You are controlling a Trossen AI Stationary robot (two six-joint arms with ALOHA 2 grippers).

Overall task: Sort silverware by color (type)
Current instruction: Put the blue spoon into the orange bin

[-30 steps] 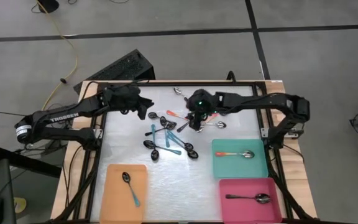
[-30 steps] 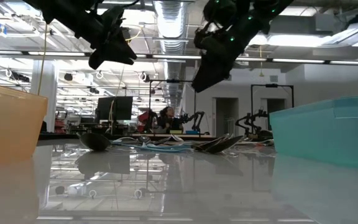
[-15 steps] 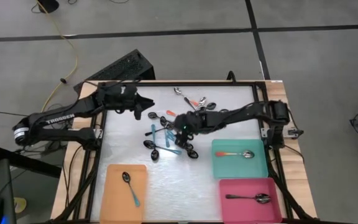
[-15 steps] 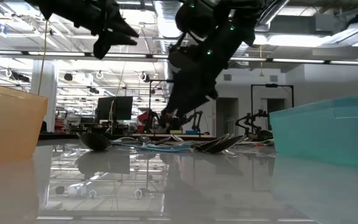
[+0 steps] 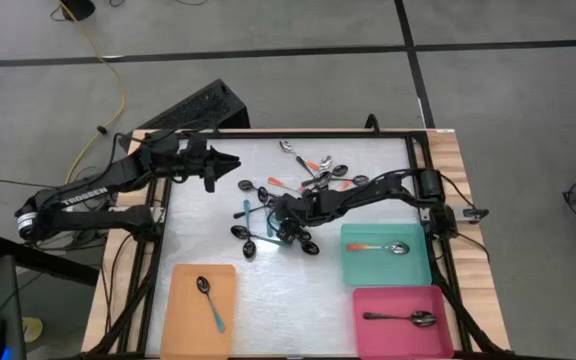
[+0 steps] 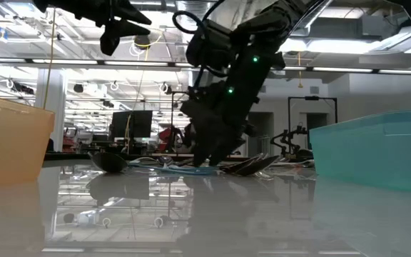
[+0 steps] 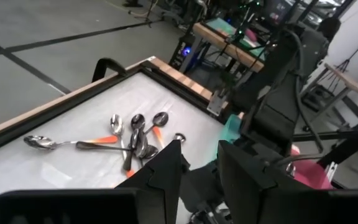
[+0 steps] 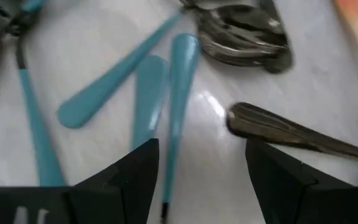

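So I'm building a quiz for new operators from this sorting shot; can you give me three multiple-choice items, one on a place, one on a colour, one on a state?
1. Where is the right end effector?
A. Over the flat pink tray
B. Low over the loose pile of teal-handled spoons
C. Off the table

2. What colour is the handle of the spoon in the flat teal tray?
A. Orange-red
B. Teal
C. Plain metal

3. How do the right end effector's fingers stand?
A. Shut on a spoon
B. Open, holding nothing
C. Shut and empty

Answers: 1 B, the high view puts it down at the teal-handled spoons mid-table. 2 A, the orange-red-handled spoon lies there. 3 B, the right wrist view shows both fingers apart with bare table between them.
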